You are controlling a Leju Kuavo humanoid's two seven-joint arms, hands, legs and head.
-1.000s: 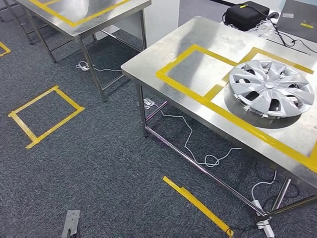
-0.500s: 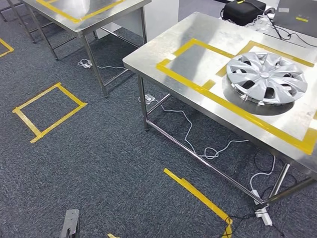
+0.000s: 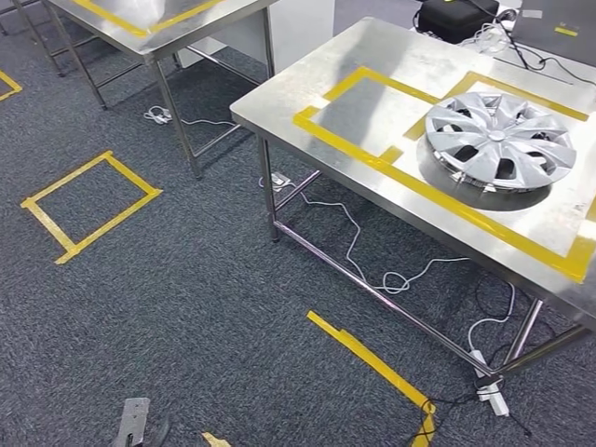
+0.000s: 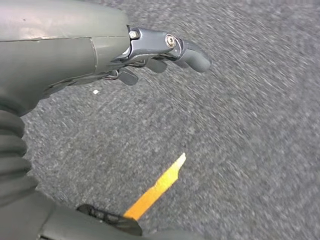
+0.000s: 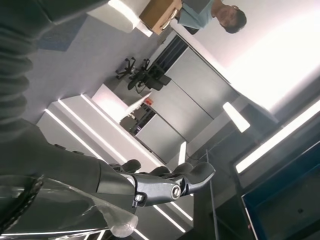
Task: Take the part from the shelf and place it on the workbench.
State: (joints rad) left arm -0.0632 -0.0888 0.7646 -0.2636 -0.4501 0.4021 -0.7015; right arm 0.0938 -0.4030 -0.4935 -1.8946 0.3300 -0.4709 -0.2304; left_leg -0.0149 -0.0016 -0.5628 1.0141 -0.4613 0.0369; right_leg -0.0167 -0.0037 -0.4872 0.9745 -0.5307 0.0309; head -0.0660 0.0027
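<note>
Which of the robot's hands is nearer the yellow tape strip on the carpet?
Left. The left hand hangs over the carpet near the tape strip; the right hand faces the ceiling lights, away from the floor.

Dark grey carpet underfoot, marked with a yellow tape square and a yellow tape strip. White cable looped across it, ending near a white power strip. Second steel table at far left, taped in yellow. Black case with tangled cords at the far edge. Person with a cardboard box; office chairs beyond.
</note>
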